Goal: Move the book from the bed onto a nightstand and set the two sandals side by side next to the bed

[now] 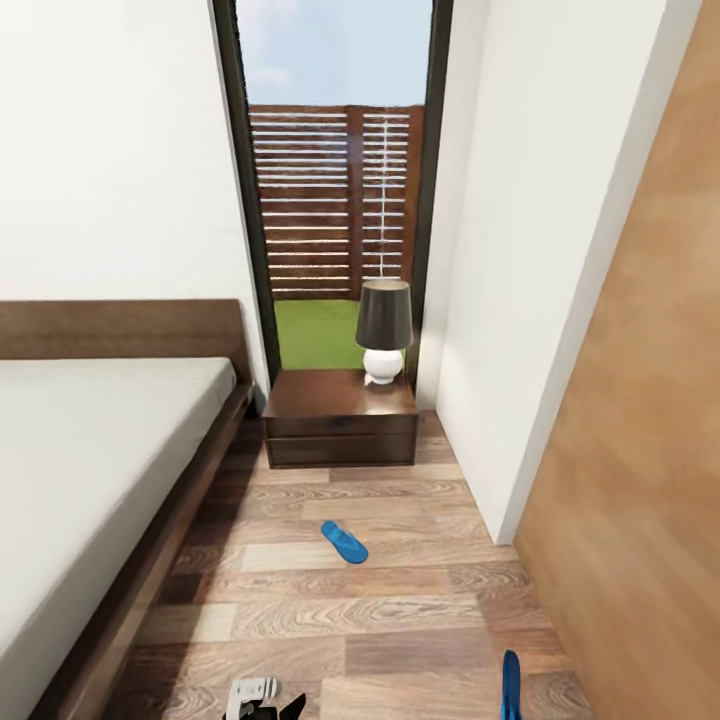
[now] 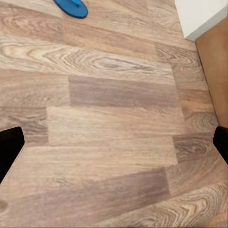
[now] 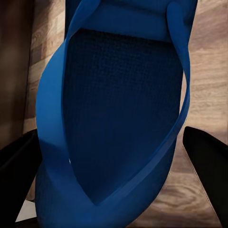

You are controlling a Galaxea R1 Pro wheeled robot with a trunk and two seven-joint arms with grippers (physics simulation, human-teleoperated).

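One blue sandal (image 1: 344, 542) lies flat on the wood floor between the bed (image 1: 90, 470) and the white wall, in front of the nightstand (image 1: 340, 415); it also shows at the edge of the left wrist view (image 2: 71, 7). The second sandal (image 1: 511, 685) hangs edge-on at the lower right, and my right gripper (image 3: 114, 166) is shut on it (image 3: 118, 109), a black finger on either side. Well above bare floor, my left gripper (image 2: 114, 142) stands open and holds nothing; part of it shows (image 1: 262, 700) in the head view. The book is out of view.
A dark-shaded lamp (image 1: 384, 340) with a white base stands on the nightstand's right side. Behind it is a tall dark-framed window (image 1: 335, 200). A white wall (image 1: 530, 300) and a brown wood panel (image 1: 640, 480) close the right side of the narrow floor strip.
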